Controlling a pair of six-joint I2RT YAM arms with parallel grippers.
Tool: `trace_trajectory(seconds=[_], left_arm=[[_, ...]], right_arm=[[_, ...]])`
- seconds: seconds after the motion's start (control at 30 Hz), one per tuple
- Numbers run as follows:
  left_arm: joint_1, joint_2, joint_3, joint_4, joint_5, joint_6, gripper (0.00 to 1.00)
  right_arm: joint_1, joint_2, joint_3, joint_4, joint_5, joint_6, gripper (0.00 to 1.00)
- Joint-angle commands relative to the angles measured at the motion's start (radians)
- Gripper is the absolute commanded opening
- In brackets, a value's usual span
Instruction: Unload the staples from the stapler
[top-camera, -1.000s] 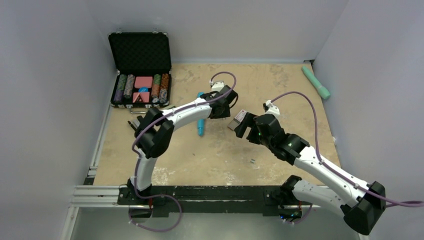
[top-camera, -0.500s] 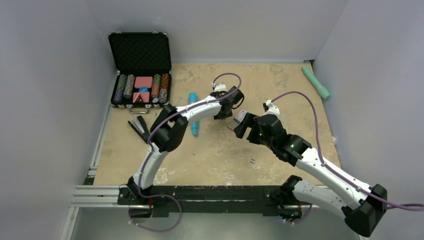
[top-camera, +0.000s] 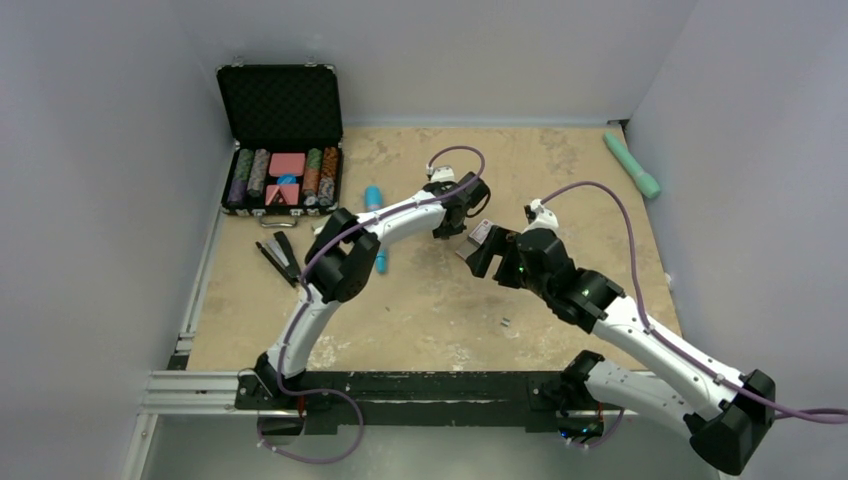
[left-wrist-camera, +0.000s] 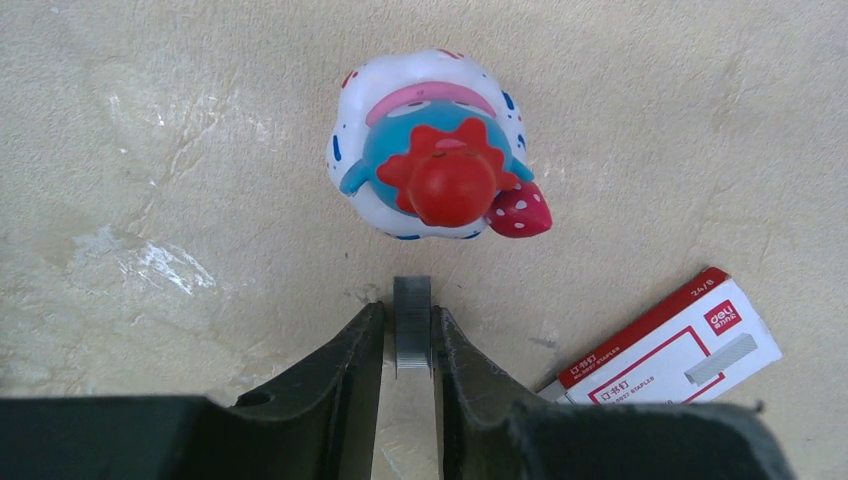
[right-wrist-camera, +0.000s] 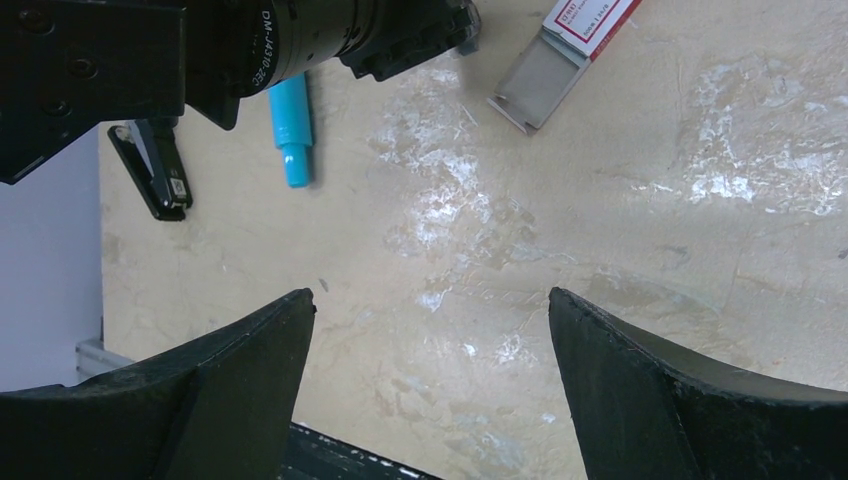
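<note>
Landmark is the staple box (left-wrist-camera: 665, 345), white with red trim, lying flat on the desk (top-camera: 450, 310); my right wrist view shows its grey inner tray slid partly out. Just beside the box sits a rubber toy (left-wrist-camera: 435, 165): white with blue spots, blue body, red nose. Left of the box lies a blue marker-like stick (top-camera: 372, 197). Further left and toward the back stands an open black case (top-camera: 280, 100), with rows of poker chips (top-camera: 255, 172) inside. Well right of the box, by the wall: a pale green bar (top-camera: 632, 165), can't tell what it is.
</note>
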Motion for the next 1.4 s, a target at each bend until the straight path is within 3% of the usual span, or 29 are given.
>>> trace_trajectory(seconds=[0.0,0.6,0.83,1.13,1.37], left_arm=[[-0.005,0.008,0.038,-0.017,0.036,-0.003,0.28],[-0.006,-0.153,-0.160,0.082,0.051,0.028,0.18],[-0.010,-0.266,-0.238,0.135,0.146,0.014,0.16],[-0.044,-0.310,-0.317,0.248,0.296,-0.131,0.15],[-0.061,-0.232,-0.255,0.245,0.327,-0.212,0.14]], right_arm=[[0.002,-0.033,0.016,0.023,-0.010,-0.018,0.91],[0.002,-0.077,0.027,-0.034,0.013,-0.005,0.91],[0.002,-0.075,0.078,-0.089,0.079,-0.009,0.91],[0.002,-0.092,0.103,-0.123,0.107,-0.004,0.92],[0.002,-0.127,0.092,-0.145,0.106,0.004,0.92]])
